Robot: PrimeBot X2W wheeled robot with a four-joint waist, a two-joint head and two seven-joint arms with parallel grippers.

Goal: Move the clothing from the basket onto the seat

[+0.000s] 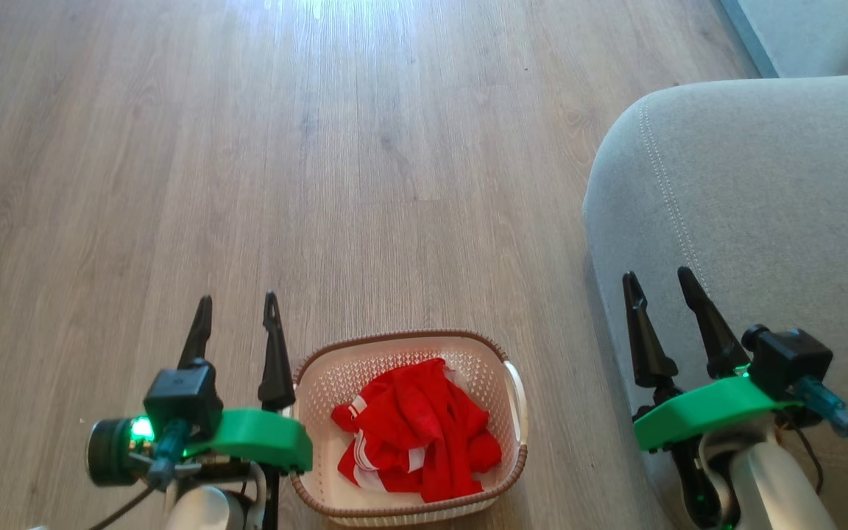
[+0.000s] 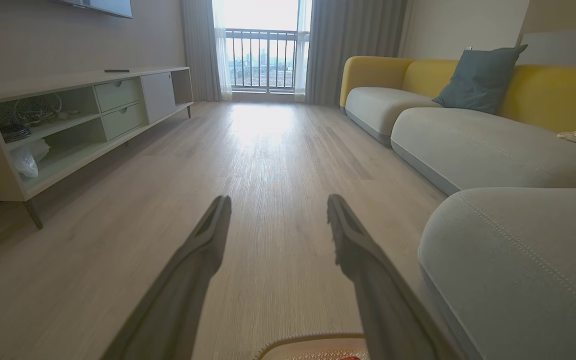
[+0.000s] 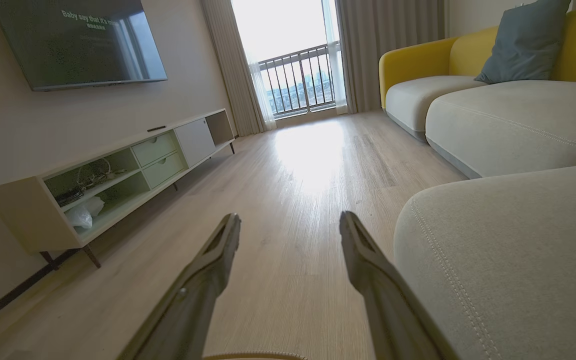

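Clothing (image 1: 417,434) all in the basket (image 1: 343,375); transfer judged not begun.
Basket stands on the floor (image 1: 321,184) between the arms, with the seat (image 1: 762,199) near on its right, no garment on it. Left gripper (image 1: 238,308) and right gripper (image 1: 658,280) are spread wide and empty. Open floor lies ahead; the seat's rounded corner crowds the right fingers.

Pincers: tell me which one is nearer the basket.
The left pincer: its fingers rise right beside the rim of the basket, while the right pincer shows against the seat, with floor between it and the basket.
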